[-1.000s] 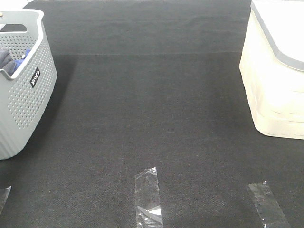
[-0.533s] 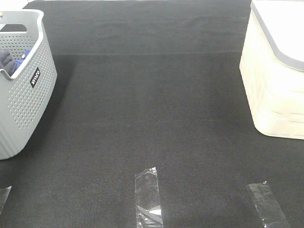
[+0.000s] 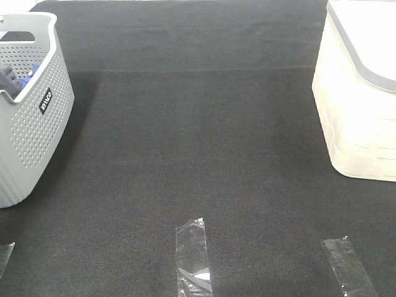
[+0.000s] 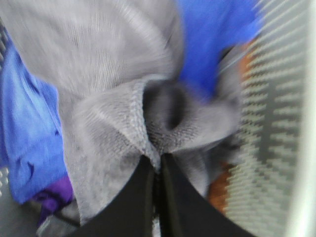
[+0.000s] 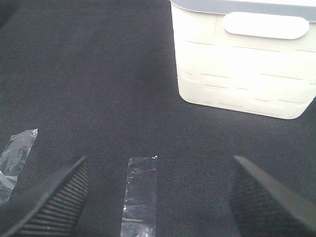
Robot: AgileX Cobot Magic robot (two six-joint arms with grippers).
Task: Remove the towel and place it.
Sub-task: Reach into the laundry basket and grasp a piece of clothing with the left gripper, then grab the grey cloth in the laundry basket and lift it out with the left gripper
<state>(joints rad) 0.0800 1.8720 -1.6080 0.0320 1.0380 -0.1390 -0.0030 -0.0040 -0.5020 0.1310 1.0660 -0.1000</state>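
The left gripper has its two black fingers pinched together on a fold of the slate-grey towel. The towel lies bunched inside the grey basket at the bench's far left corner, with a bright blue cloth showing on either side of it. The right gripper is spread wide and holds nothing, above the black mat near the front edge, over a clear tape strip, with the cream bin at the right edge.
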